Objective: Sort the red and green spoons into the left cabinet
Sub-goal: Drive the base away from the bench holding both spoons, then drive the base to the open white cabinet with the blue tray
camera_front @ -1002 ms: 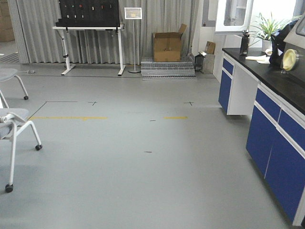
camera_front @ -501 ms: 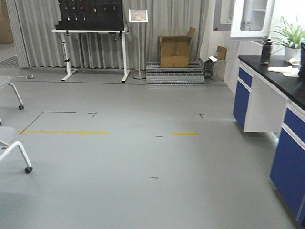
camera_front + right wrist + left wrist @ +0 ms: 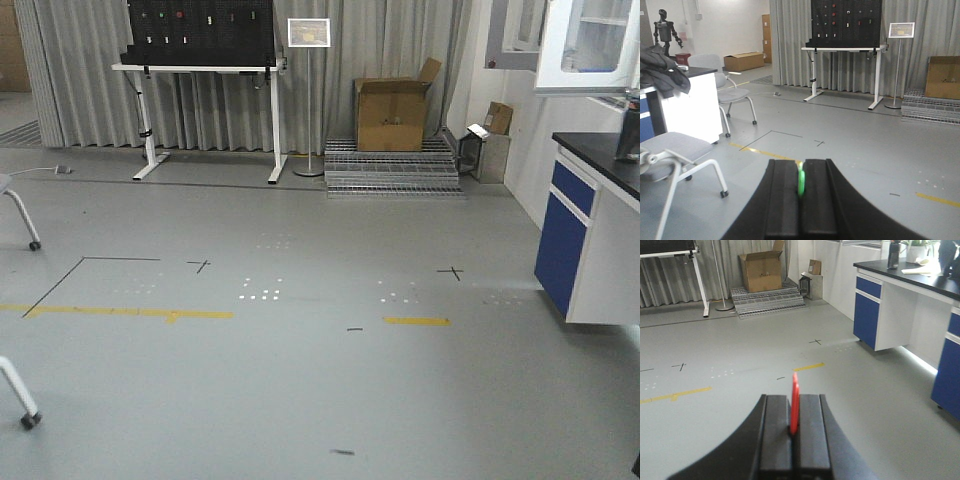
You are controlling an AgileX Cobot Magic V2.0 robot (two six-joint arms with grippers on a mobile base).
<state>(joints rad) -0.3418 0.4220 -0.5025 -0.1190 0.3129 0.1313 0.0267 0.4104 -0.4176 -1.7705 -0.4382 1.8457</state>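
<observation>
Ahead, the grey floor point(image 3: 300, 380) lies wide and open, bordered by the blue lab bench point(image 3: 585, 240) at the right and a chair point(image 3: 732, 92) at the left. A cardboard box point(image 3: 392, 110) stands far back by the curtain. The left gripper point(image 3: 792, 407) is clamped on the red spoon point(image 3: 795, 390), which stands upright, and the right gripper point(image 3: 801, 167) is clamped on the green spoon point(image 3: 801, 182).

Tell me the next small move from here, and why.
Probably drive the base forward to the grey cabinet: left gripper is shut on the red spoon, right gripper on the green spoon, and the cabinet stands far ahead beside the metal steps.
</observation>
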